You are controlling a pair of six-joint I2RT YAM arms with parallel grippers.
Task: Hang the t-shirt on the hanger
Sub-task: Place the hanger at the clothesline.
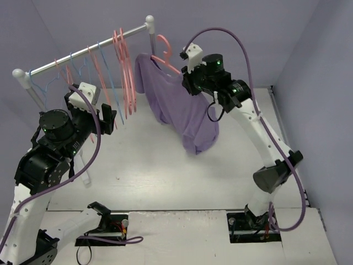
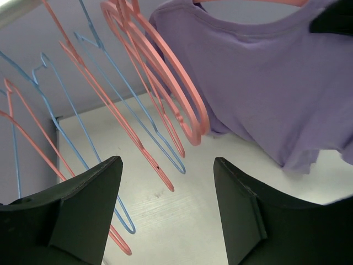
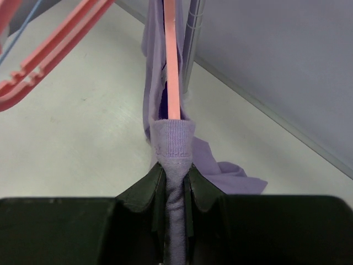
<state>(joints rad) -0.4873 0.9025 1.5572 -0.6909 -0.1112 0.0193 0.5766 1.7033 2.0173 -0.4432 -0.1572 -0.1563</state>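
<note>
1. We see the hanger [image 1: 167, 62] raised beside the right end of the rack [image 1: 88, 48], over the table [image 1: 165, 176], with the purple t-shirt [image 1: 182, 110] draped on it.
2. Our right fingers [image 3: 140, 193] are clamped tight on the shirt-covered hanger shoulder.
3. Our left fingers [image 2: 83, 210] are spread wide, holding nothing, near the spare hangers [image 2: 182, 99].
</note>
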